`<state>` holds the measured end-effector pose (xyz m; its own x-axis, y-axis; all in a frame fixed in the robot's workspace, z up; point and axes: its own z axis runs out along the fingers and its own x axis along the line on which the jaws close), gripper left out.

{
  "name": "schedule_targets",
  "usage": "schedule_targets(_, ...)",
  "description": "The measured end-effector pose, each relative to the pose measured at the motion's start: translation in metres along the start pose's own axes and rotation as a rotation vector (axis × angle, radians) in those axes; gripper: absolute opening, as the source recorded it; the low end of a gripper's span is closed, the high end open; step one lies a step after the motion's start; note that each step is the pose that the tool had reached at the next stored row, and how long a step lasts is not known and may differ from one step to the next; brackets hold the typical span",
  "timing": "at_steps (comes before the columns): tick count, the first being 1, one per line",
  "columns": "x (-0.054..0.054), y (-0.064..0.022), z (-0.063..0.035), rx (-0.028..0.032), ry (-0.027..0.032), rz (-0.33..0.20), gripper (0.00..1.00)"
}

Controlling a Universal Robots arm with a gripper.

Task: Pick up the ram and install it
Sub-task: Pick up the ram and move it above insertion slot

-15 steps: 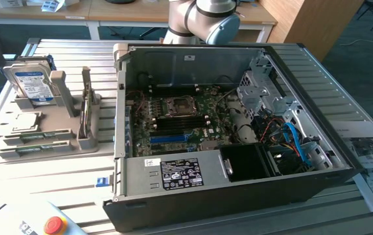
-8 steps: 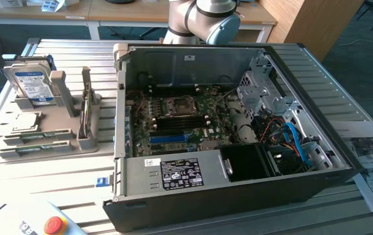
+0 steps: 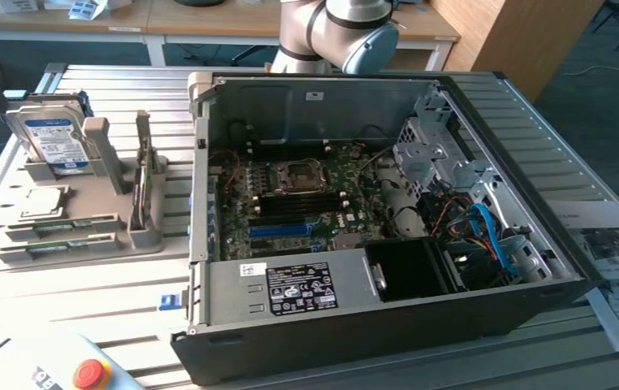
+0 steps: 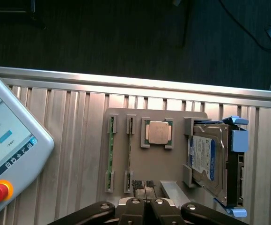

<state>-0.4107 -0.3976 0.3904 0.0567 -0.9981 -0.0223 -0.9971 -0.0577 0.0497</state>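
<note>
Two green memory sticks sit on edge in parallel grooves of a grey holder [image 4: 156, 164] on the slatted aluminium table [image 4: 69, 140]: the inner ram [image 4: 129, 154] lies next to the holder's square pocket and the outer ram [image 4: 110, 154] lies just beside it, at the holder's edge. A silver processor [image 4: 157, 132] fills that pocket, and a hard drive [image 4: 208, 157] with a blue-white label stands upright in the cradle on the far side of it. In the wrist view the fingers [image 4: 136, 184] hang over the holder's near edge, close to the ends of both sticks, their ribbed pads drawn together with nothing between them. A white teach pendant [image 4: 9, 154] with a red stop button rests on the table near the outer ram. In the exterior view, an open black computer case [image 3: 396, 341] lies on its side to the right of the holder, with a motherboard [image 3: 287, 203] bearing a long blue slot [image 3: 283, 230], a labelled power supply [image 3: 287, 288] and blue cables inside. Behind the case rises the robot arm [image 3: 348, 28].
</note>
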Motion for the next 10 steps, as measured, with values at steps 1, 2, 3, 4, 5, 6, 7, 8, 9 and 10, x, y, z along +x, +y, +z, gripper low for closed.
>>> schedule_targets(1, 0.0000, 0.0000, 0.0000, 0.0000, 0.0000, 0.000, 0.11)
schedule_targets(2, 0.0000, 0.0000, 0.0000, 0.0001, 0.0000, 0.000, 0.16)
schedule_targets(3, 0.0000, 0.0000, 0.0000, 0.0000, 0.0000, 0.000, 0.16)
schedule_targets(4, 0.0000, 0.0000, 0.0000, 0.0000, 0.0000, 0.000, 0.24)
schedule_targets(5, 0.0000, 0.0000, 0.0000, 0.0000, 0.0000, 0.000, 0.24)
schedule_targets(6, 0.0000, 0.0000, 0.0000, 0.0000, 0.0000, 0.000, 0.24)
schedule_targets(7, 0.0000, 0.0000, 0.0000, 0.0000, 0.0000, 0.000, 0.24)
schedule_targets(8, 0.0000, 0.0000, 0.0000, 0.0000, 0.0000, 0.000, 0.24)
schedule_targets(9, 0.0000, 0.0000, 0.0000, 0.0000, 0.0000, 0.000, 0.24)
schedule_targets(10, 0.0000, 0.0000, 0.0000, 0.0000, 0.0000, 0.000, 0.25)
